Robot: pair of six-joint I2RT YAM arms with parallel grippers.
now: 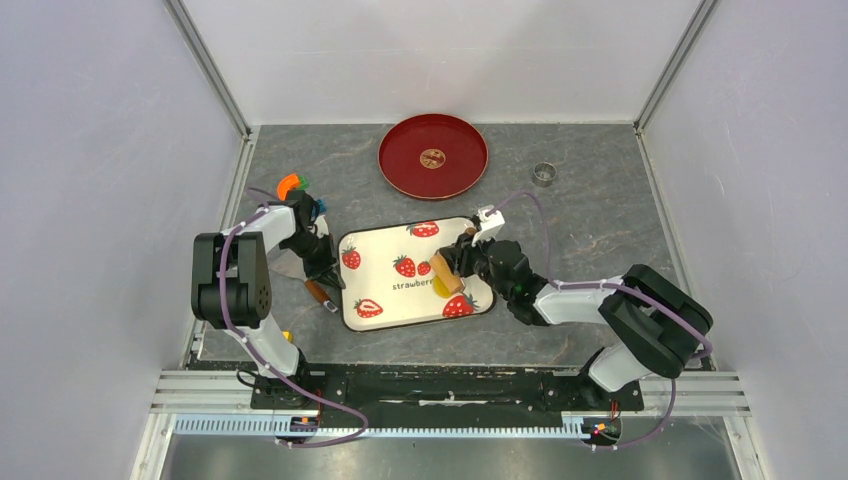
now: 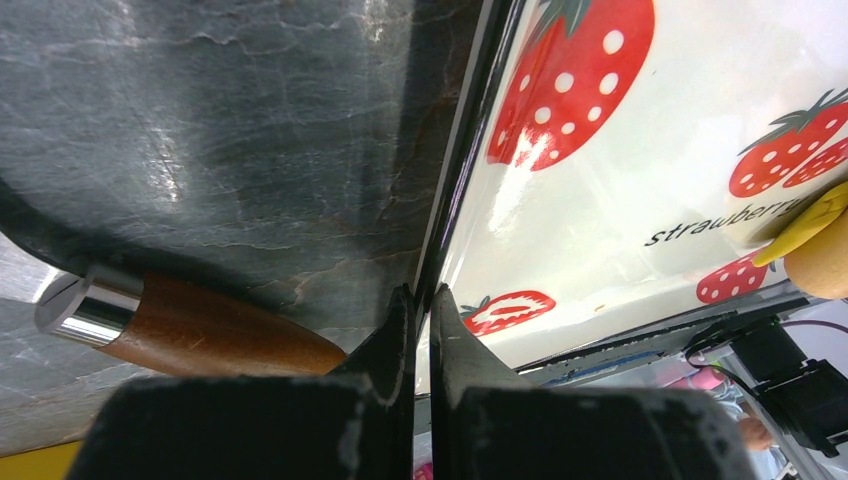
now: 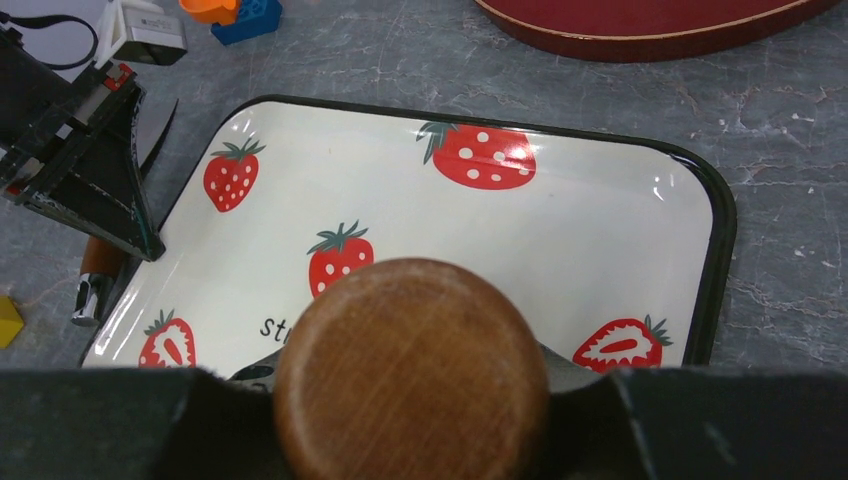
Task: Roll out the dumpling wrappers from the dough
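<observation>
Right gripper [image 1: 455,265] clamps a smooth, round-ended wooden pin [image 3: 410,370], jaws part-way apart around it, at 3 o'clock on the glossy strawberry-print tray [image 1: 380,240]. We note the wrapper [image 1: 441,288], soft yellow dough, lying on the tray against the pin and mostly hidden beneath it; we cannot tell its outline. Left gripper [image 2: 422,300] is pinched on the tray's thin black rim at 9 o'clock. A round red plate [image 1: 433,155] sits at 12 o'clock.

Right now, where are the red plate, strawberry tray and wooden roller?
red plate [image 1: 460,168], overhead view, bare inner floor.
strawberry tray [image 1: 380,287], overhead view, white surface.
wooden roller [image 3: 412,365], right wrist view, round end face.
</observation>
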